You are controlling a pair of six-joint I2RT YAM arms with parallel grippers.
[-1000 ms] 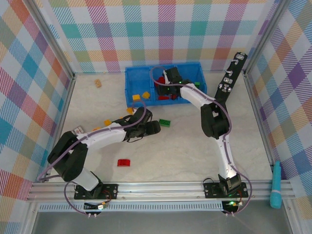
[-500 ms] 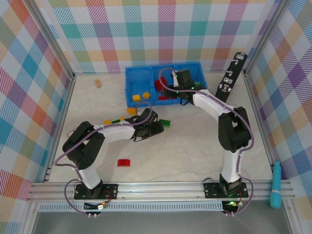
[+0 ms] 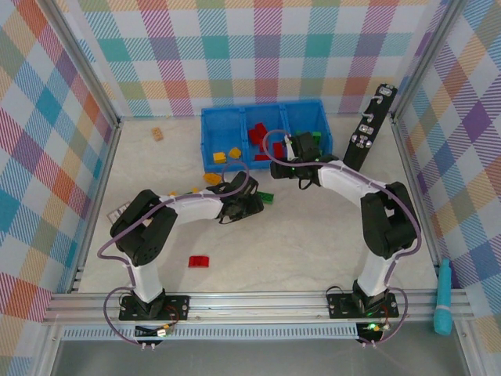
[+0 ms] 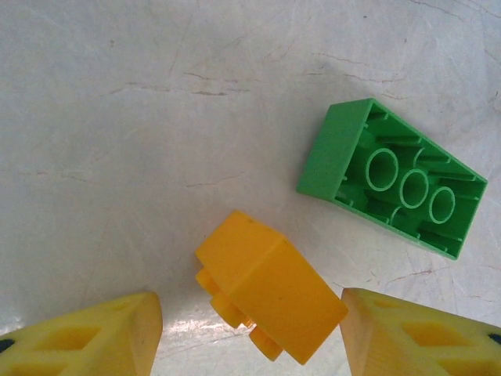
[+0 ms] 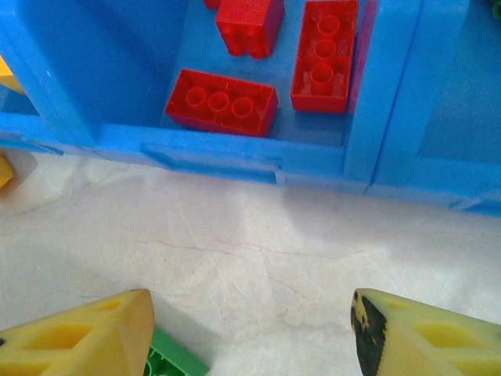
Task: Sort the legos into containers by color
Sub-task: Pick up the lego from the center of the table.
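Top view: the left arm [image 3: 188, 207] folds across mid-frame, with the left gripper [image 3: 250, 205] low beside a green brick [image 3: 266, 197]. The right arm [image 3: 352, 184] arcs toward the blue bin [image 3: 210, 139], and the right gripper [image 3: 282, 166] sits at its front wall.

Left wrist: jaws open astride an orange brick [image 4: 270, 298].

Right wrist: jaws spread wide over the table [image 5: 258, 258]. Red bricks [image 5: 221, 102] lie in the bin's middle compartment, at the top of frame.

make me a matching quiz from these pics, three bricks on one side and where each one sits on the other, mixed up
1 orange brick
2 green brick
3 red bricks

A in the middle compartment of the bin
B hollow side up on the table
C inside the open left tool

Pairs: 1-C, 2-B, 3-A
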